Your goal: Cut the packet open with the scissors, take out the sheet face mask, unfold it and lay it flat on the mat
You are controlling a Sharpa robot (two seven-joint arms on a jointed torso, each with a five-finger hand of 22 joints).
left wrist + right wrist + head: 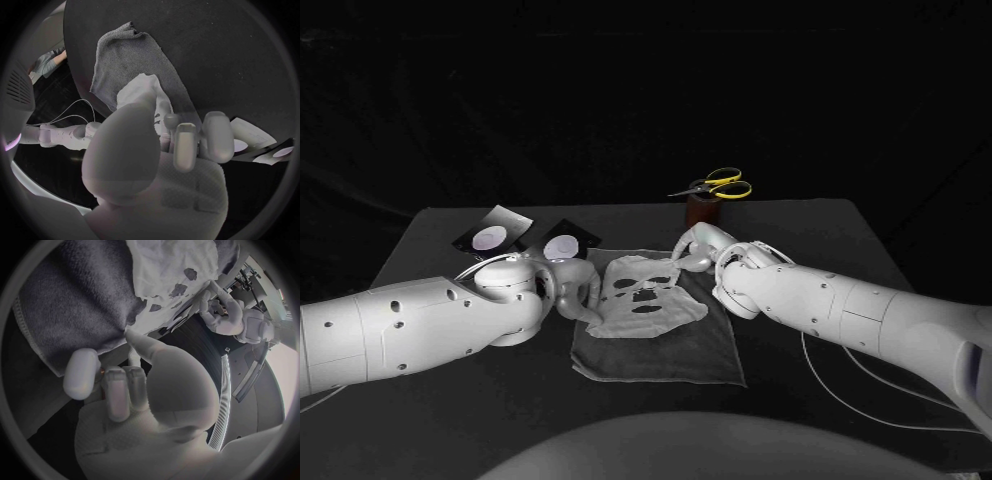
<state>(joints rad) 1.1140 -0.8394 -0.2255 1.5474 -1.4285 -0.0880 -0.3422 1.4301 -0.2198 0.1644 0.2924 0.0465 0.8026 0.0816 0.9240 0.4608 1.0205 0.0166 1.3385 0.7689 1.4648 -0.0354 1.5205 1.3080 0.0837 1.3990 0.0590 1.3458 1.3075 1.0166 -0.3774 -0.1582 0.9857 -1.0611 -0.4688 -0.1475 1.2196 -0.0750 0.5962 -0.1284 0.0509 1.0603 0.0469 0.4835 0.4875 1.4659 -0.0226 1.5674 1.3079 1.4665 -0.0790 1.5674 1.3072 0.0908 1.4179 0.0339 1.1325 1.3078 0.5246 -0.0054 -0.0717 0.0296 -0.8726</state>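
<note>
**Two white arms over the mat, sheet mask spread between the robot hands**

Closest in the head view were the left arm [401, 335] and the right arm [877, 310], which reached in from either side and met over a grey mat [668, 355] on the black counter [473, 400]. The sheet face mask [643, 295] lay unfolded on the far half of the mat, with its dark eye and mouth openings facing up. The near half of the mat was bare.

The left robot hand [560, 288] sat at the mask's edge on the robot's left, its fingertips touching or just beside the sheet. In the left wrist view its fingers [215, 135] were curled in toward the thumb, and the pale mask showed just past them. Whether it pinched the sheet could not be told.

The right robot hand [708, 250] sat at the mask's far corner on the robot's right. In the right wrist view its thumb tip met the line where mask and mat joined, and its fingers [119, 387] were curled under. It held the sheet by that corner.

Beyond the left robot hand, a dark packet piece [492, 233] lay on the counter. A second packet piece [563, 243] lay just beside the mat's far corner. Each showed a pale round patch.

The yellow-handled scissors [715, 186] lay across the top of a brown holder [702, 210] at the counter's far edge, beyond the right robot hand.
</note>
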